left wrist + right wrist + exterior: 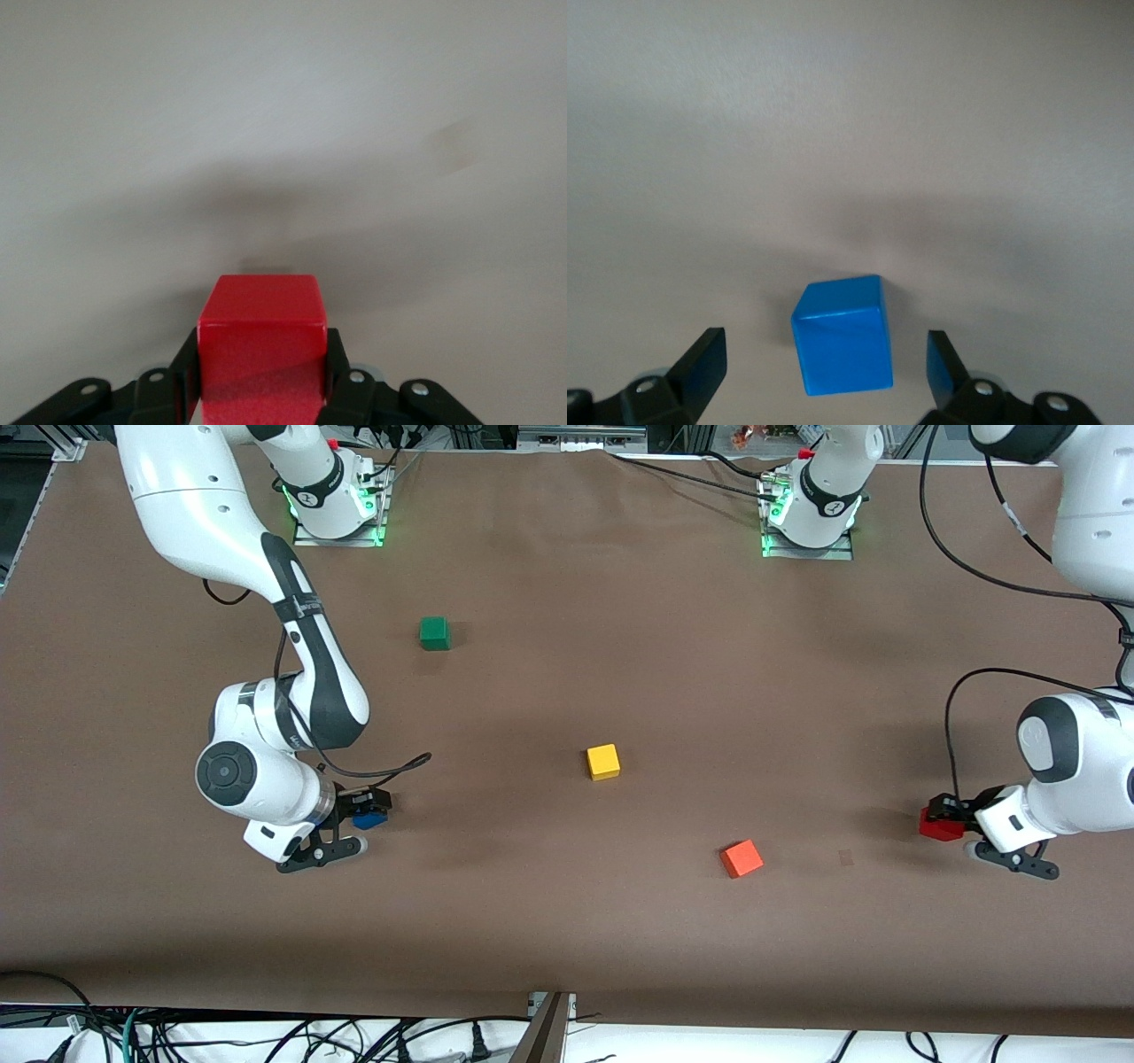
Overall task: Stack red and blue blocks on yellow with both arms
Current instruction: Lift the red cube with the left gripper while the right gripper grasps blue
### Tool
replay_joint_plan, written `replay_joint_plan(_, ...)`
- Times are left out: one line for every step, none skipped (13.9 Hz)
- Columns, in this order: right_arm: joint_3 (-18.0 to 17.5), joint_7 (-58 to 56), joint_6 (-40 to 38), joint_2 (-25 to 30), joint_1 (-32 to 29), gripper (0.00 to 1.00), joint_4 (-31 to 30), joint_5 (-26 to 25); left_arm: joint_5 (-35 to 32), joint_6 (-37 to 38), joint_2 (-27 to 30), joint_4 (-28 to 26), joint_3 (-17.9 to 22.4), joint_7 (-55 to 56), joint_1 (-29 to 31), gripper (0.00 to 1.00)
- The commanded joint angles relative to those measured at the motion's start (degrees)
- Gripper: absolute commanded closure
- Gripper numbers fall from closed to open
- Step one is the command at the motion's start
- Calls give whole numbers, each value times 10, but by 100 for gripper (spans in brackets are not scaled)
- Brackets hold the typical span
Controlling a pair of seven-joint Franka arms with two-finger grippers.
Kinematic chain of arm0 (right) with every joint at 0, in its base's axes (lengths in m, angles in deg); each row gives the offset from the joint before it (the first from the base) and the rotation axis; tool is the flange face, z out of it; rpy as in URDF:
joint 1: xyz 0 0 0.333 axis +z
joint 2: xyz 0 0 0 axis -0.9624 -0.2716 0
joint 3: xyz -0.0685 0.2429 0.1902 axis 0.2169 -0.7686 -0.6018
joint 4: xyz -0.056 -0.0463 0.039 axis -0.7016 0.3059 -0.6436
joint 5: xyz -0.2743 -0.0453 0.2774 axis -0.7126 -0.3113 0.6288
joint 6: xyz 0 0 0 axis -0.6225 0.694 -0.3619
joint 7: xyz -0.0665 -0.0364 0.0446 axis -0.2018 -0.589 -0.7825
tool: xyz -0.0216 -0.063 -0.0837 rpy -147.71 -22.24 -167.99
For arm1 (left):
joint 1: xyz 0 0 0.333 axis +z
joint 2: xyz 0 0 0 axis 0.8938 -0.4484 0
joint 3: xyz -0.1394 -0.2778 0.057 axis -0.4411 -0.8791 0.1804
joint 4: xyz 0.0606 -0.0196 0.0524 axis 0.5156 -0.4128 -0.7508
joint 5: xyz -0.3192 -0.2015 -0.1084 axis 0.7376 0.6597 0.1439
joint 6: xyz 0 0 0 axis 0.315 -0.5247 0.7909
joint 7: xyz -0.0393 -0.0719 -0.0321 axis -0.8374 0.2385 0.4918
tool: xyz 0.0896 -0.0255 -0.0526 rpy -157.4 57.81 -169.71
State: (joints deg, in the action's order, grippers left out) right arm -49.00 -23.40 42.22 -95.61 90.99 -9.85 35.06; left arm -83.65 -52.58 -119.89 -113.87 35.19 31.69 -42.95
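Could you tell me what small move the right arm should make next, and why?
Probably lower the right hand to the blue block. Its fingers stand open above the block, apart from it, and the block rests on the table. The left hand is shut on the red block, and the yellow block stands bare between the two arms.

Bright even light, soft shadows, sharp focus

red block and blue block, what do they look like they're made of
Red block, clamped in the left tool: matte with a fine speckled face, probably painted wood or foam. Blue block, on the table under the open right tool: same flat, glare-free finish and crisp edges, likely the same material.
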Motion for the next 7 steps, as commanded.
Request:
replay_joint_plan(0, -14, 43, 2, -1, 0, -50, 4, -9, 52, 56, -6, -58, 129, -40, 100)
replay_joint_plan(0, -14, 66, 5, -1, 0, -73, 4, -11, 68, 64, 4, -72, 186, -68, 100)
replay_joint_plan(-1, -14, 79, 5, -1, 0, -84, 4, -11, 82, 67, 16, -76, 242, -105, 100)
replay_joint_plan(0, -13, 80, 5, -1, 4, -85, 4, -5, 92, 68, 22, -77, 299, -144, 100)
replay_joint_plan(0, -13, 76, 6, -1, 15, -85, 4, -5, 93, 68, 23, -79, 360, -178, 100)
replay_joint_plan(0, -12, 75, 6, -1, 32, -80, 4, -5, 93, 67, 23, -79, 427, -218, 100)
replay_joint_plan(0, -14, 71, 9, -2, 46, -74, 7, -6, 92, 64, 24, -79, 487, -257, 100)
